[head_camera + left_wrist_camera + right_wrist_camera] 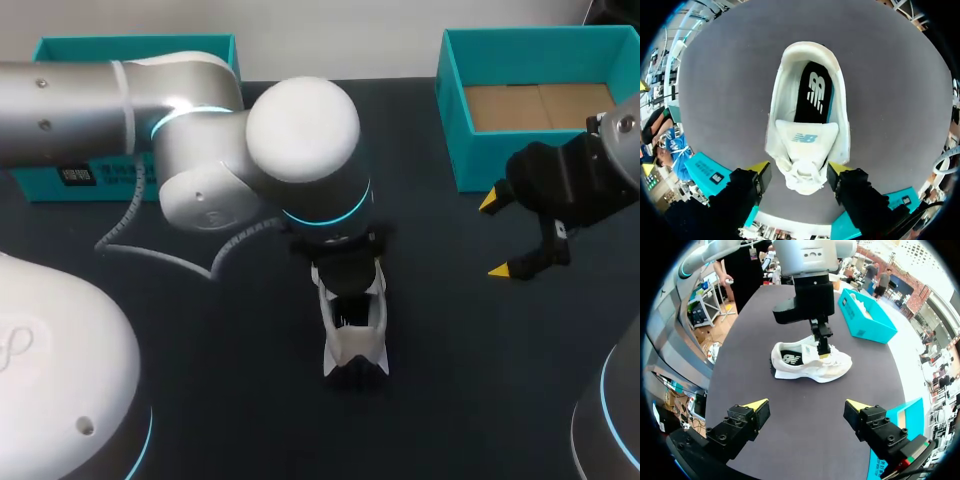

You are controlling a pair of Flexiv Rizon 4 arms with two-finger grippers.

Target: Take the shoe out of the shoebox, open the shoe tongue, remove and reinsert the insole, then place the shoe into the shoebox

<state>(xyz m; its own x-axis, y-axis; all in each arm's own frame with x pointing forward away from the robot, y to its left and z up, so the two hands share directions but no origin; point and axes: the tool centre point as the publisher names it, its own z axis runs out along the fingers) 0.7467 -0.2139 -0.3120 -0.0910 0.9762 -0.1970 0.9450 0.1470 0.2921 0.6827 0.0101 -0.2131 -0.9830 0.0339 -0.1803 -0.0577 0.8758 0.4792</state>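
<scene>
My left gripper [799, 175] straddles the shoe [785, 100] at its laced forefoot, clamped or merely around it I cannot tell, my right gripper [807, 407] gapes well short of it, and since the shoe looks light and soft, I'd pinch its tongue [805, 137], then the thin, floppy insole [814, 95].

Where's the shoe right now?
The shoe sits upright on the table near the middle of the head view, outside the shoebox at the far right and directly under the left gripper.
</scene>
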